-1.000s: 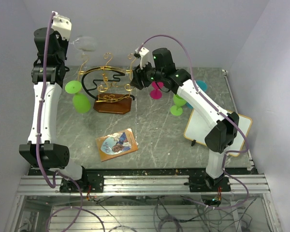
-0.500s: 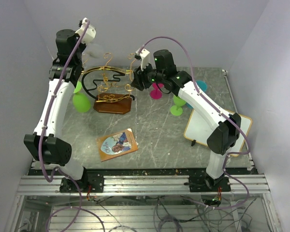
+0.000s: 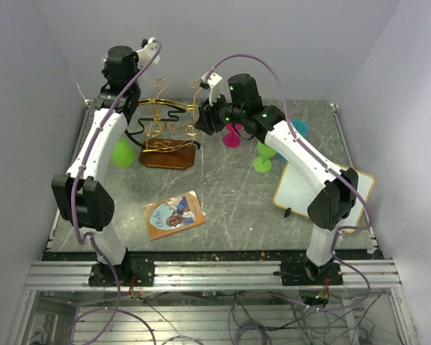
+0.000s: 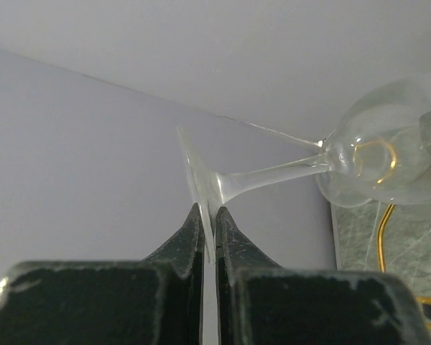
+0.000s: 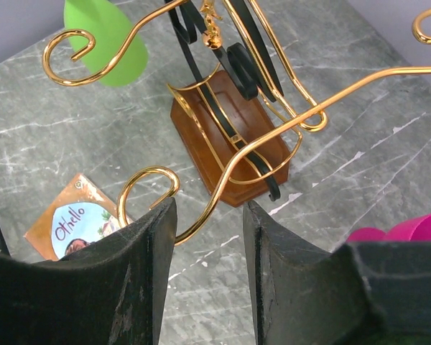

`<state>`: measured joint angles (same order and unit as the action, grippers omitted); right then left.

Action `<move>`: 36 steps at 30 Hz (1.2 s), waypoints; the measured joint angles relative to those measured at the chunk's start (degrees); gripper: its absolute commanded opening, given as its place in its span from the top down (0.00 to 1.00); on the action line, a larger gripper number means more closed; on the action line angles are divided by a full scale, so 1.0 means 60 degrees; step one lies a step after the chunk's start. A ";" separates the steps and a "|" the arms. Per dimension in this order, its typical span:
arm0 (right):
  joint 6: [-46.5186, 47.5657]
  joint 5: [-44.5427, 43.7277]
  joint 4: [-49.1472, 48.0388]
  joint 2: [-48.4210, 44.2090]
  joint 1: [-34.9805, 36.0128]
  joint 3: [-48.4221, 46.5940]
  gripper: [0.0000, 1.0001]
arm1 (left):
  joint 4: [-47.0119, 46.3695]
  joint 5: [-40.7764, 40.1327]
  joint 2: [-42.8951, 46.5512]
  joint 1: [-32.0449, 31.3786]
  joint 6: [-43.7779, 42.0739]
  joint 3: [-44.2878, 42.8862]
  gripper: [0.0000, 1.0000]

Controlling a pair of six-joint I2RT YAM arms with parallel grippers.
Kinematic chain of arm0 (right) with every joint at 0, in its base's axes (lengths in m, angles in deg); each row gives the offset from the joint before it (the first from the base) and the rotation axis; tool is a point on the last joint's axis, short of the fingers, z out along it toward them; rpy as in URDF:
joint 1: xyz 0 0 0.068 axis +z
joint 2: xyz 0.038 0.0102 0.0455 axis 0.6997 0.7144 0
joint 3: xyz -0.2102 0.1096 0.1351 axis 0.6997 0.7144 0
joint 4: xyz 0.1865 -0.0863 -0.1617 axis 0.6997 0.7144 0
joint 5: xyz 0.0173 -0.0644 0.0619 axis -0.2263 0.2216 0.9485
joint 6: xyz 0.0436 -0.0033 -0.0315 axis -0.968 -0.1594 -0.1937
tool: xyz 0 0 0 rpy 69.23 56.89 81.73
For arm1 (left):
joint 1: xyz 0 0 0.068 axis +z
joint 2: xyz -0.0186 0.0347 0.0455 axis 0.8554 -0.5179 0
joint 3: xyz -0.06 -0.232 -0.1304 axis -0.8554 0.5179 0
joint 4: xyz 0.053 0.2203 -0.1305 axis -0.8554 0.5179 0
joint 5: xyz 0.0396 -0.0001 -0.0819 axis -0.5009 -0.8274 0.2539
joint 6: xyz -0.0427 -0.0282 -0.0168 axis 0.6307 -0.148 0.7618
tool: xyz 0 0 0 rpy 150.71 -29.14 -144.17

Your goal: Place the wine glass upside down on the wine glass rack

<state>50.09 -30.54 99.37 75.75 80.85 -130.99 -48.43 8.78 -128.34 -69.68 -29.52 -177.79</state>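
Your left gripper (image 4: 208, 215) is clamped on the foot of the clear glass (image 4: 273, 176). Its stem and bowl lie to the gripper's right, tipped over a gold wire. Your right gripper (image 5: 210, 215) is parted, straddling a gold arm of the rack (image 5: 226, 140). Beyond lies the grey marbled table (image 5: 359, 180), with pale walls (image 4: 93, 144) behind.
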 measured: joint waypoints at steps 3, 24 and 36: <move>0.0007 0.0047 -0.0004 0.0000 0.0000 0.0000 0.59 | -0.0055 -0.0051 -0.0375 -0.0095 -0.0160 -0.0186 0.93; 0.0164 0.0200 0.0036 0.0000 0.0000 0.0000 0.60 | -0.0284 0.0233 -0.1690 -0.0470 -0.1147 -0.0903 0.93; 0.0211 0.0244 0.0058 0.0000 0.0000 0.0000 0.60 | 0.0087 0.0612 -0.1752 -0.0612 -0.1341 -0.0627 0.93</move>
<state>51.36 -29.08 99.72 75.75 80.85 -130.99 -47.90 12.45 -138.85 -73.35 -37.57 -181.55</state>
